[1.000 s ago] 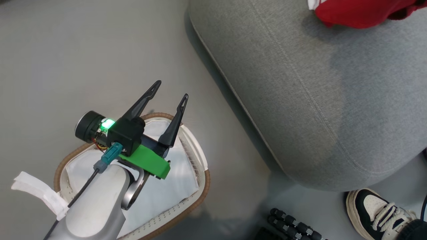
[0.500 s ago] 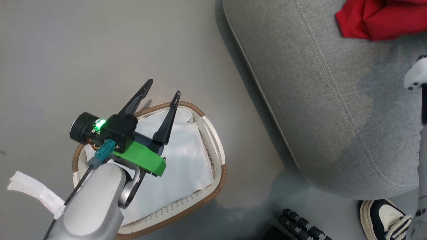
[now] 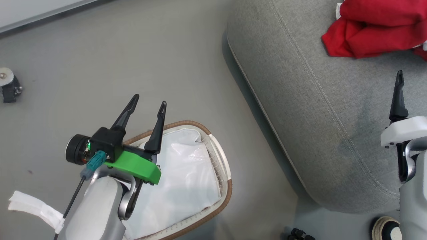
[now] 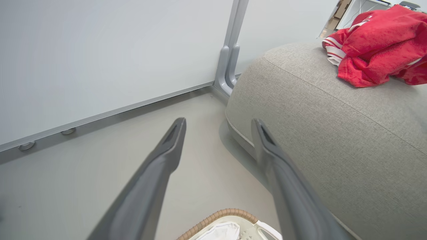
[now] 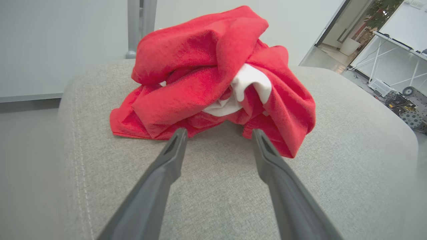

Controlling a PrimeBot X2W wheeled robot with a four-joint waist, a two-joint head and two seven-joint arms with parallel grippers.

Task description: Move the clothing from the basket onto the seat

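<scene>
The head camera has swung over the last second, so the shift of the basket (image 3: 228,180) and the seat (image 3: 310,110) across the picture is not a move of theirs. What has changed is that the right claw (image 5: 219,131) has come into the head view, above the seat. Its fingers are spread and hold nothing, and its tips stop just short of the clothing (image 3: 373,33). The clothing lies in a crumpled heap on the seat, as before. The left claw (image 3: 149,100) hangs over the basket's rim, also spread and empty. The basket holds just its white liner (image 3: 180,186), so the move looks finished. No brand or writing can be read. The white marks on the red fabric may be stripes or lettering, but they are too small to tell.
</scene>
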